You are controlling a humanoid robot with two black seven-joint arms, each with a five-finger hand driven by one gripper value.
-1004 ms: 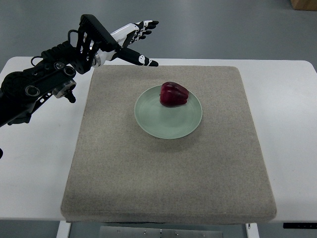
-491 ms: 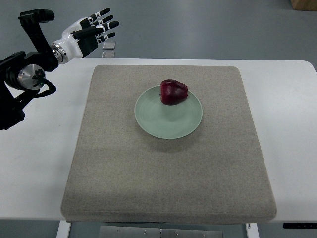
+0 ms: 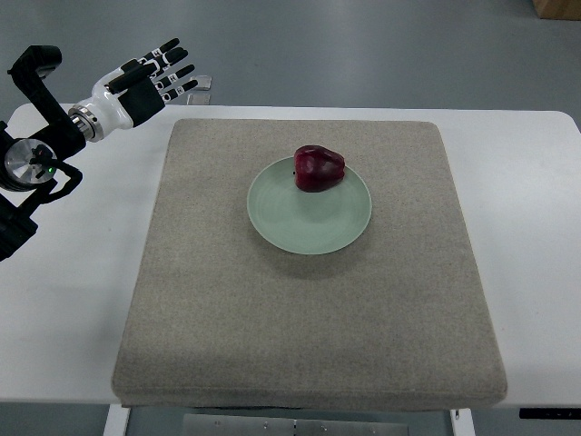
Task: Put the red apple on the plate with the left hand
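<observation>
One hand in view: the left hand (image 3: 145,80), white and black with jointed fingers, on an arm coming in from the left edge; no right hand shows.
Hand state: fingers (image 3: 169,45) spread and nearly straight, holding nothing, held over the far left corner of the white surface (image 3: 73,272).
Apple: the dark red, slightly lopsided apple (image 3: 318,168) rests on the far part of the round pale green plate (image 3: 309,227), touching it, overlapping the far rim.
Apple relative to the hand: well apart, out past the fingertips to the hand's right and nearer the robot; the fingertips point up and right, ending well to the left of the apple.
Plate relative to the hand: also to the hand's right and nearer the robot, near the middle of the square grey-beige fabric mat (image 3: 227,345) that covers most of the surface.
Long axis: the apple's wider side runs roughly left to right, its narrower end toward the right.
Nearer hand: the left, being the only one visible.
Task standing: judged from how things lie, the apple is already placed and the hand is clear of it; nothing seems left but to rest the arm.
</observation>
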